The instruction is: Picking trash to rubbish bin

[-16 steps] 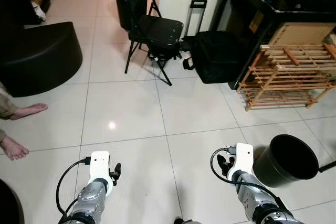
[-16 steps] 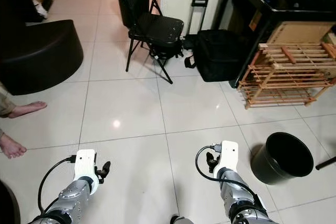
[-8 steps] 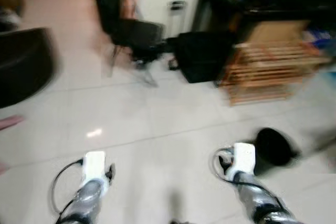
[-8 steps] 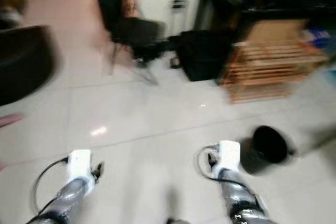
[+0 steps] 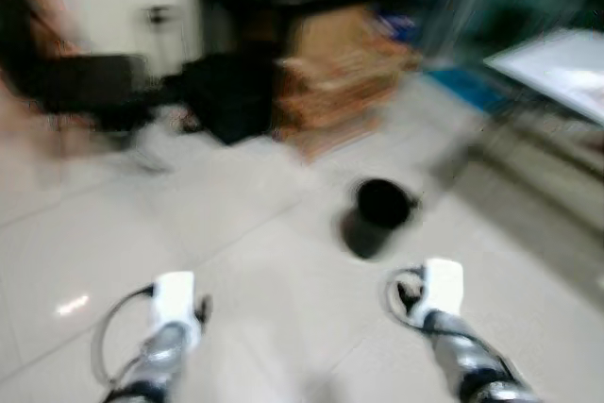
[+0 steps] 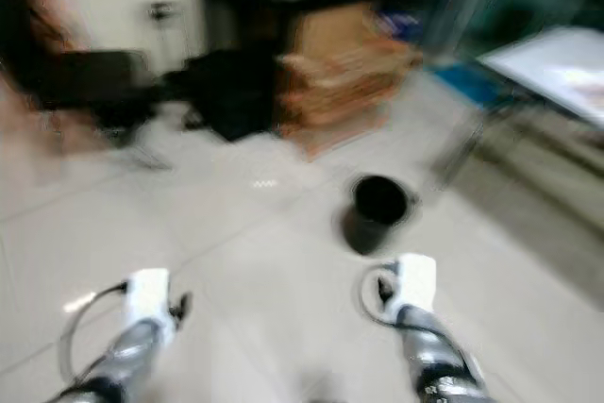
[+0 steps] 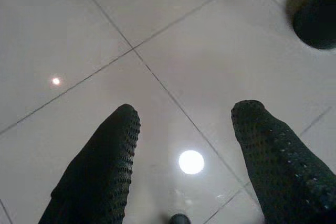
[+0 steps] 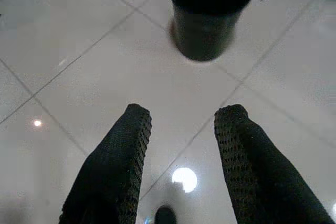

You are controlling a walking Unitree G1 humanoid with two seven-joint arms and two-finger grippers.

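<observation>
On glossy tiles (image 8: 105, 51), round black bin (image 8: 210, 14)

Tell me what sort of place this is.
Probably a lived-in room of a home: pale glossy floor tiles, a black rubbish bin standing on them, and a blurred wooden rack beside a black bag against dark furniture.

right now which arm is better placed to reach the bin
Right, probably. The bin stands on the floor just ahead of the open right gripper; from the open left gripper it sits further off to the side.
</observation>
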